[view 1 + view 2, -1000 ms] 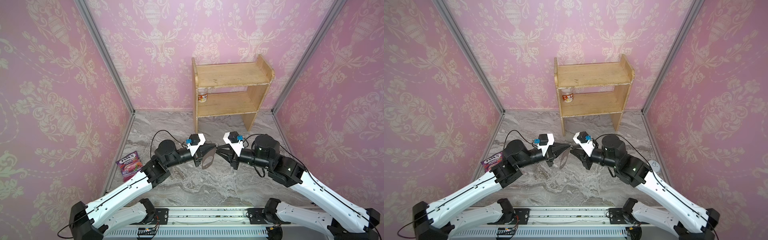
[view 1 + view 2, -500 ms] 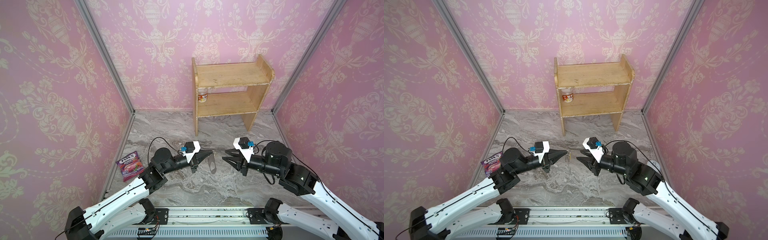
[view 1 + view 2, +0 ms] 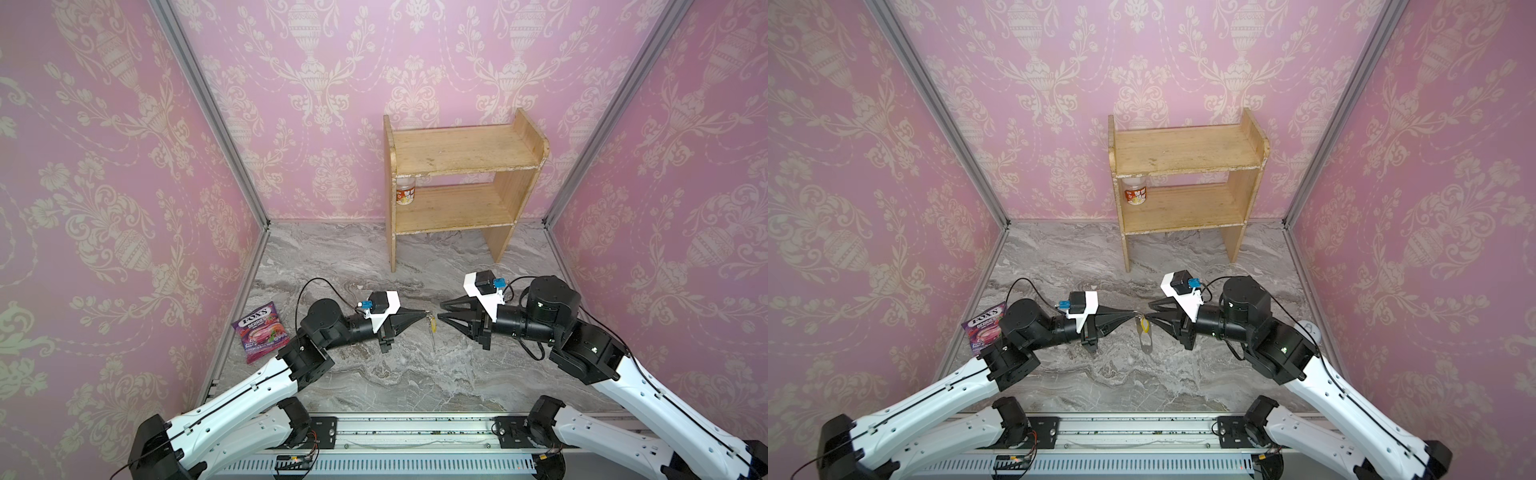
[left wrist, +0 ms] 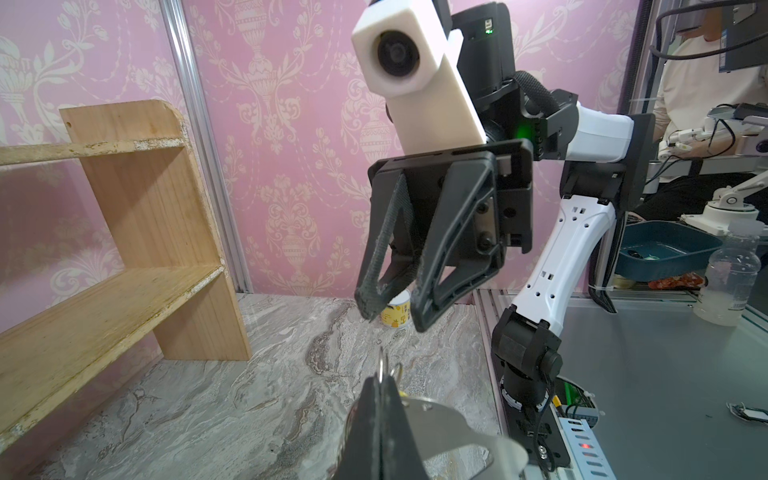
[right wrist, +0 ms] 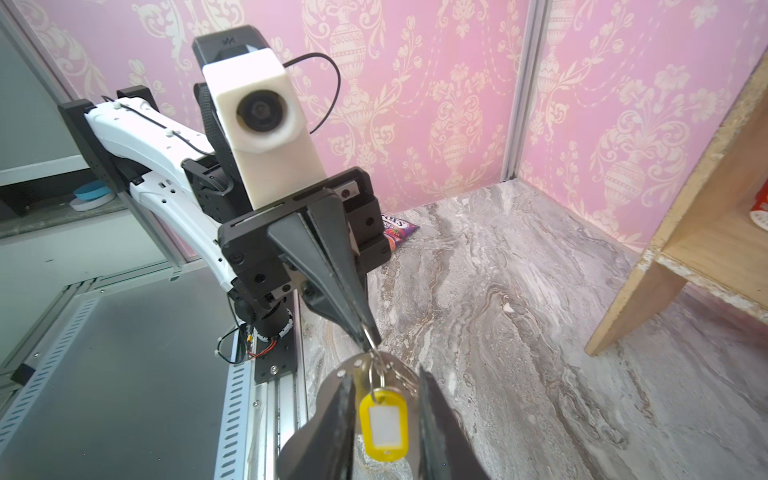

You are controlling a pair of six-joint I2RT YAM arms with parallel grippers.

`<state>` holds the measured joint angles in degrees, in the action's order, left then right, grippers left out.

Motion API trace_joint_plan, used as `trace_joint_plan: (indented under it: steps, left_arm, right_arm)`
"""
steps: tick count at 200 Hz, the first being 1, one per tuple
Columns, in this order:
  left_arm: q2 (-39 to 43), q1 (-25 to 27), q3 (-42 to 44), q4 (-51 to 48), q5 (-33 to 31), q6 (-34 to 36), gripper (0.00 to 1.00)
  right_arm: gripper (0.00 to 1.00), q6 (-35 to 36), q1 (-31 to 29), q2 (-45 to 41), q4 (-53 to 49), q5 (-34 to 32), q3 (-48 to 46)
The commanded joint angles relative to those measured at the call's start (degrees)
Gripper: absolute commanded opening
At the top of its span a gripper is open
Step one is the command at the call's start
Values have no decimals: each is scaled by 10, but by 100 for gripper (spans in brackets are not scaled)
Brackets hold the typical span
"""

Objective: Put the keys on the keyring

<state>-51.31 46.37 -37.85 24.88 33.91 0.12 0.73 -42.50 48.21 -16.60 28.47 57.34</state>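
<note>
Left jaws on silver half-oval keyring (image 3: 1147,344)

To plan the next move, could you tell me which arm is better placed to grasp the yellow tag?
Right. The right gripper is open beside the yellow tag; the left gripper is shut on the keyring, holding it up.

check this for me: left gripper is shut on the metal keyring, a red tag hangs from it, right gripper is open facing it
One thing is off: the tag is yellow, not red, as the right wrist view shows. The left gripper is shut on the metal keyring, and the right gripper is open facing it.
</note>
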Motion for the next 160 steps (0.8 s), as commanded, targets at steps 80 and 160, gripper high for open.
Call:
trace_joint_plan:
  steps: [80, 160]
  left_arm:
    - [9, 5, -12, 29, 33, 8, 0]
    - [8, 5, -17, 29, 37, 9, 0]
  right_arm:
    - [24, -32, 2, 21, 44, 50, -22]
    - [8, -38, 1, 25, 54, 62, -28]
